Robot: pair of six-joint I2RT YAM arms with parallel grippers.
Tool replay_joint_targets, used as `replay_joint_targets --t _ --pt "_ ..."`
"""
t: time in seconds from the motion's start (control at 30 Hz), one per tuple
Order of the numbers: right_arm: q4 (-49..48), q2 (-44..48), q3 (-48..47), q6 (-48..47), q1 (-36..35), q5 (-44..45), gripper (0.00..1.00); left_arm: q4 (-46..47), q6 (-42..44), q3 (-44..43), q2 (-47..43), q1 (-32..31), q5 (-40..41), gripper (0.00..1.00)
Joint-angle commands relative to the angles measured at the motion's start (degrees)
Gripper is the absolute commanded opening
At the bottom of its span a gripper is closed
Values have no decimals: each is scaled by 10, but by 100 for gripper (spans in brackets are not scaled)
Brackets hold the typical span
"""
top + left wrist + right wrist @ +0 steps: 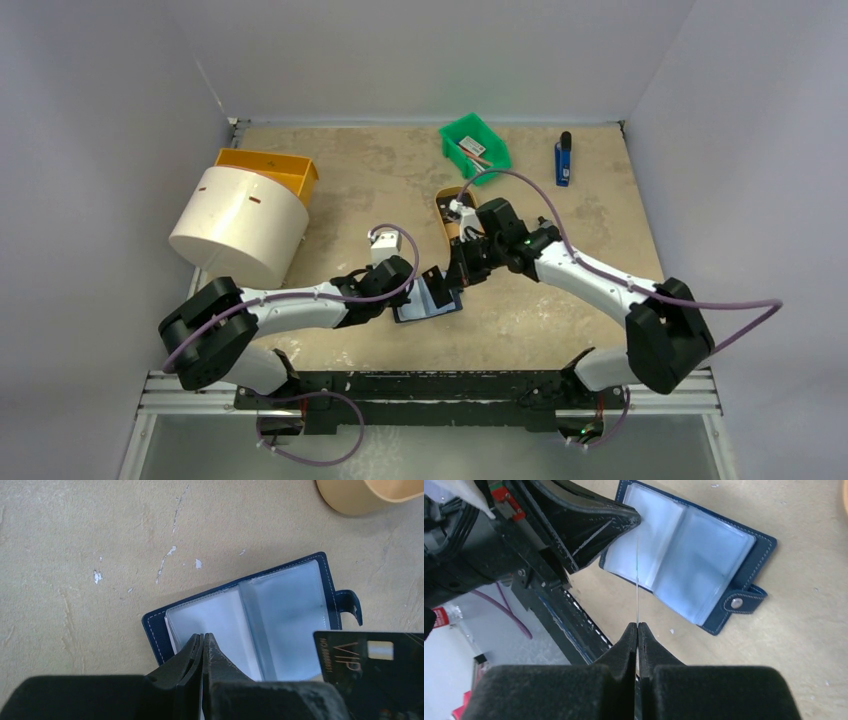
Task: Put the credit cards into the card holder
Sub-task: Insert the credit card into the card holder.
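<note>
The navy card holder (428, 300) lies open on the table, pale blue sleeves up, snap tab to one side; it also shows in the left wrist view (280, 615) and the right wrist view (694, 560). My left gripper (432, 283) (204, 636) is shut, its tips over the holder's left leaf; I cannot tell whether it pinches a sleeve. My right gripper (462, 268) (637, 625) is shut on a black VIP credit card (370, 665), seen edge-on in its own view (637, 580). It holds the card above the holder.
A tan oval tray (455, 215) (365, 495) sits just behind the holder. A green bin (475, 145) and a blue object (563, 160) are at the back right. A white cylinder (240, 225) and an orange bin (270, 168) stand at the left. The table's front rail (569, 625) is close.
</note>
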State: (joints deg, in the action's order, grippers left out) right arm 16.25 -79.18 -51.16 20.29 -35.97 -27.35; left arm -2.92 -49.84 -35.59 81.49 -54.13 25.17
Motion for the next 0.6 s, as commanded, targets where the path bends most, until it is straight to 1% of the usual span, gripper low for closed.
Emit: replay_joint_targets --t 0.0,0.2,0.33,0.57 --pt "-64 -37 -8 39 -1 -48 0 -4 7 -11 -1 1 21 0" --pt "-74 -103 -18 55 -1 -55 0 -1 5 -7 -1 1 23 0" --pt "-86 -120 -18 63 -1 -68 0 0 5 -5 -2 1 22 0" --pt "-81 -140 -20 76 -1 -62 0 6 2 3 -3 1 20 0"
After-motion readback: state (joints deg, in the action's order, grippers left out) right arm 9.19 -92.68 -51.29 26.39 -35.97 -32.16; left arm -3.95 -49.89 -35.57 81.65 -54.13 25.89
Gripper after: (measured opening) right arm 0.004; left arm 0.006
